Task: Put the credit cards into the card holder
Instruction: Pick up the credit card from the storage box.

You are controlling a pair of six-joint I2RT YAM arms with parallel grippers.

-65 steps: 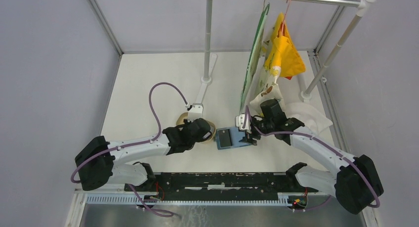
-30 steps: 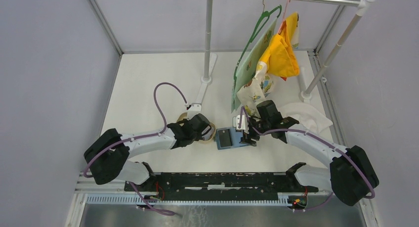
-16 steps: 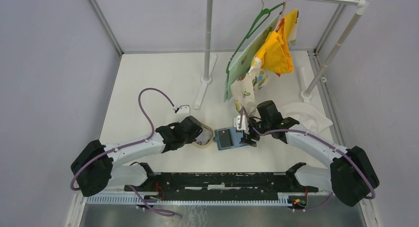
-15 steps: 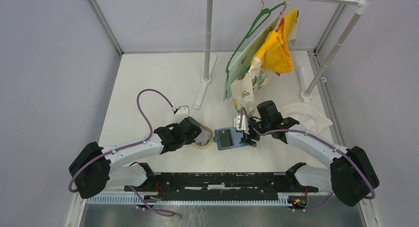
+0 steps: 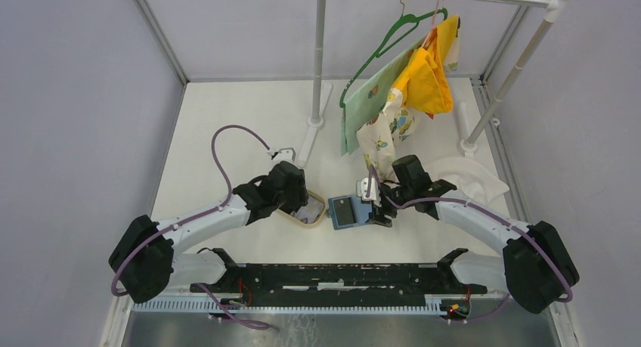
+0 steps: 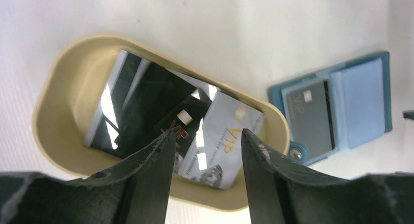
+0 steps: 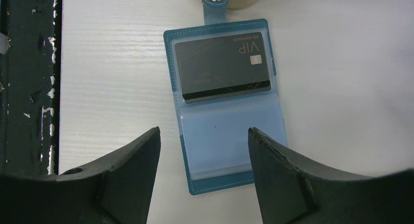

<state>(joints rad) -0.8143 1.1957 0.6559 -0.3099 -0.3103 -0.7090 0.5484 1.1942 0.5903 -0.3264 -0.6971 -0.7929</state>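
The teal-blue card holder [image 7: 222, 102] lies open on the table, with one dark card [image 7: 222, 68] in its upper sleeve and the lower clear sleeve empty. It also shows in the top view [image 5: 349, 211] and the left wrist view [image 6: 337, 112]. Several credit cards [image 6: 161, 119], dark and silver, lie overlapped in the tan oval tray [image 6: 58, 87]. My left gripper [image 6: 207, 136] is open and empty, above the tray's cards. My right gripper [image 7: 204, 133] is open and empty, over the holder's lower end.
A clothes rack [image 5: 321, 60] stands at the back with a green hanger [image 5: 378, 52] and yellow and patterned cloths [image 5: 427, 75] hanging just behind my right arm. A white cloth [image 5: 469, 173] lies at the right. The black rail [image 5: 332, 275] runs along the near edge.
My left gripper has opened just above the tray, leaving the cards in view. The hanging cloths have swung to the left. My right gripper has stayed put.
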